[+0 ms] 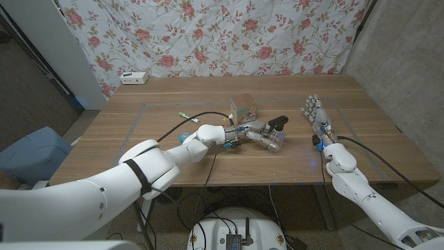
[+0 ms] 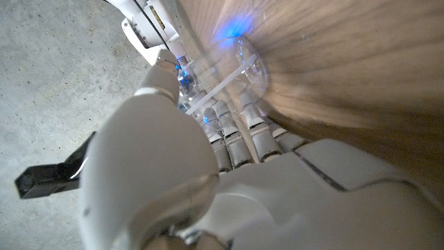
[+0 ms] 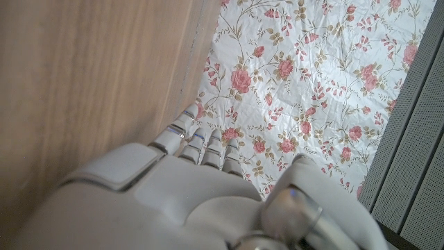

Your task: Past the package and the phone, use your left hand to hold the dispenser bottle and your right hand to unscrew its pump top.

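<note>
Our left hand (image 1: 254,134) reaches across the middle of the wooden table (image 1: 388,132) and wraps its fingers (image 2: 239,135) around the clear dispenser bottle (image 1: 273,139), which stands roughly upright in our grip. The bottle's black pump top (image 1: 278,121) sticks up above our fingers. In the left wrist view we see the clear bottle held between the thumb and fingers, its base toward the tabletop, with a blue glow on the wood beyond it.

Our right hand (image 1: 316,114) stands well apart from the bottle, toward the right side of the table, fingers apart and extended, holding nothing.

Just behind the bottle sits a small printed package (image 1: 242,110). A small green thing (image 1: 184,115), too small for us to identify, lies to the package's left. A white box (image 1: 134,78) rests at the far edge, before a floral cloth (image 1: 229,35).
</note>
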